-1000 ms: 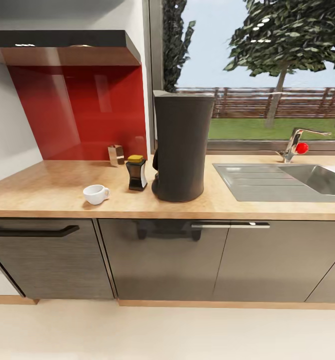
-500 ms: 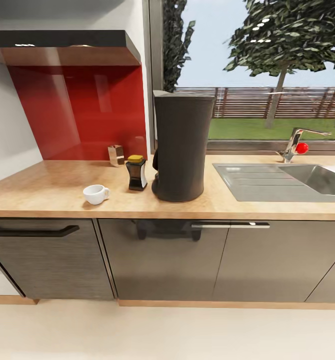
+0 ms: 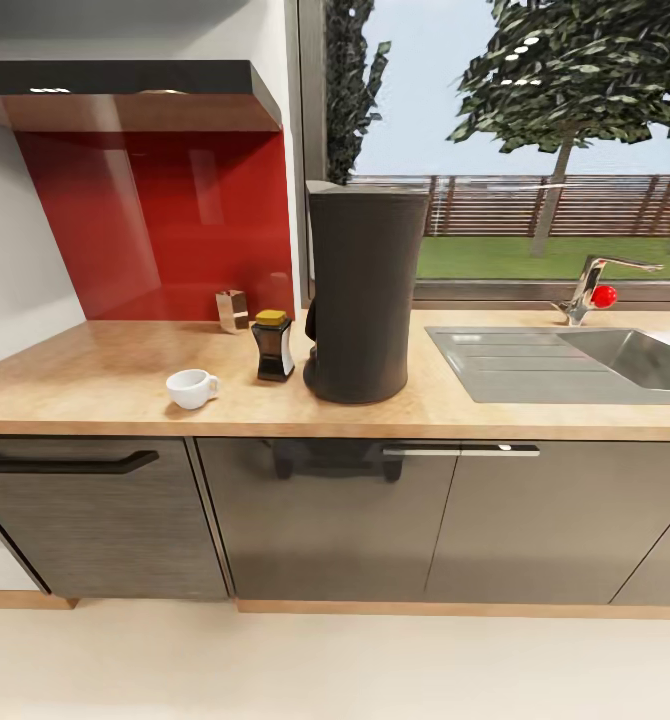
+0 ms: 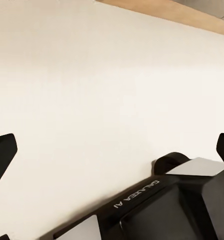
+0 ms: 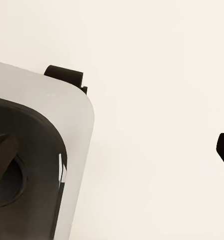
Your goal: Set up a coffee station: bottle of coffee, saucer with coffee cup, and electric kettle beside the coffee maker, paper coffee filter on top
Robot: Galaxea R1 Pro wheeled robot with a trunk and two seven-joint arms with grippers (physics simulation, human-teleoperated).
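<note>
So I am parked facing the kitchen countertop (image 3: 95,375), and I take the coffee maker (image 3: 363,290) as my landmark. Just to its left stands the bottle of coffee (image 3: 273,345), nearly touching it, so that step looks done. Further left, a little nearer the counter edge, the coffee cup (image 3: 191,388) sits straight on the wood with no saucer under it. Behind the bottle a small metal pot (image 3: 232,310) stands against the red wall panel (image 3: 155,220); up and left hangs the kitchen shelf (image 3: 125,80). To the right lies the sink (image 3: 595,365). Both arms hang low over pale floor: left gripper (image 4: 112,150) fingertips are spread wide apart, right gripper (image 5: 112,145) likewise, each holding nothing, I judge ready for fetching the saucer
</note>
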